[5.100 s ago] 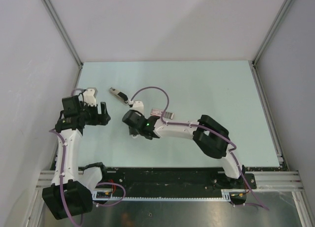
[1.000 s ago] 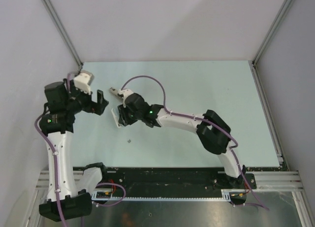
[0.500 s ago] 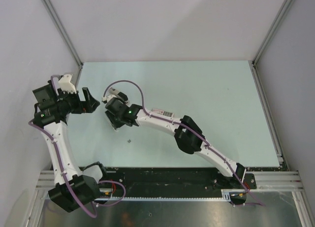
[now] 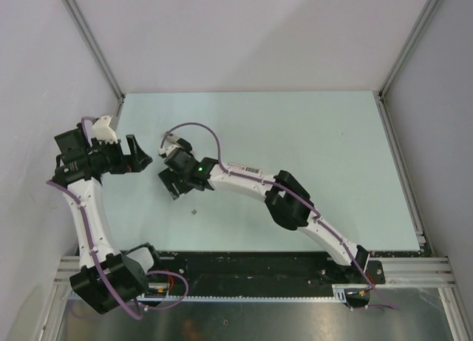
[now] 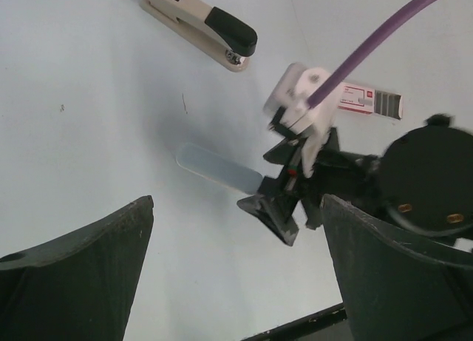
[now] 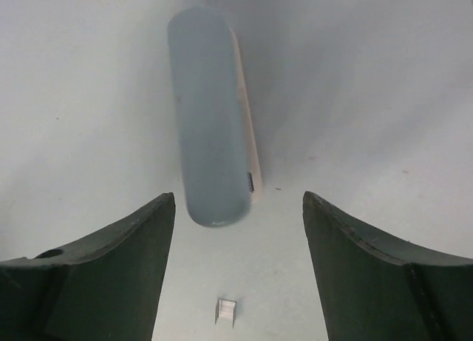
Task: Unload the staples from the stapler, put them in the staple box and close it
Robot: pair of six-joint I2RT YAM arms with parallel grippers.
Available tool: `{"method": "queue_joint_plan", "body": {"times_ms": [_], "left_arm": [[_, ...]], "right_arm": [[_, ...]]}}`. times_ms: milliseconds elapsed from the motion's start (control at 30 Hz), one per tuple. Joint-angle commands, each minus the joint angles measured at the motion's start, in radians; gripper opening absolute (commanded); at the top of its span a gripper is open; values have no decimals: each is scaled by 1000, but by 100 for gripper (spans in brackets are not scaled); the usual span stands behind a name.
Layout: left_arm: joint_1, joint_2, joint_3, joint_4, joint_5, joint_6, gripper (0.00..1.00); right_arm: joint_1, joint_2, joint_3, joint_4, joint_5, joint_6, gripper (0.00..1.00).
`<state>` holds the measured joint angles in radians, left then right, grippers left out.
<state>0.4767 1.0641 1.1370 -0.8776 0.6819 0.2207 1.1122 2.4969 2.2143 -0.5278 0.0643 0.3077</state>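
The stapler [image 5: 199, 26] is small, with a pale beige body and a black end; it lies flat on the table, also seen from above [image 4: 170, 139] just behind my right wrist. My right gripper [image 6: 236, 197] is open and low over the table [image 4: 171, 186]. A tiny grey staple strip [image 6: 225, 310] lies on the table, clear of its fingers. A pale grey-blue bar [image 6: 211, 156] lies just beyond the fingertips, touching neither. My left gripper [image 5: 236, 200] is wide open with nothing in it, to the left of the stapler [image 4: 140, 157].
The bar [image 5: 218, 169] lies flat on the table in front of the right gripper's black fingers [image 5: 277, 215]. A tiny dark bit [image 4: 193, 211] lies clear of them. The left wall rail [image 4: 92, 49] runs close behind the left arm.
Both arms have swung left. The right gripper, which was shut on the pale bar, has opened, and the bar now lies free on the table.
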Motion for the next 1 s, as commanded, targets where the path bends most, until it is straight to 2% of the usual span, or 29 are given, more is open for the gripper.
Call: {"method": "queue_joint_plan", "body": {"times_ms": [0,200,433,500,700,967], "left_arm": [[10,-1,-4,14,0,7,99],[10,-3,-14,16,6,22,100],[10,-1,-29,15,18,38,99],[9,-4,-36,15,18,49,100],[9,6,-43,15,32,66,100],[10,10,-44,15,61,67,100]], "right_arm": [[-56,-187,-58,139,-23,-22,73],[-134,-223,-101,224,-35,-57,71],[-183,-88,67,194,56,-181,72],[-213,-85,55,189,68,-166,72],[-302,-185,-212,259,108,-79,66],[-326,-297,-533,302,197,-13,58]]}}
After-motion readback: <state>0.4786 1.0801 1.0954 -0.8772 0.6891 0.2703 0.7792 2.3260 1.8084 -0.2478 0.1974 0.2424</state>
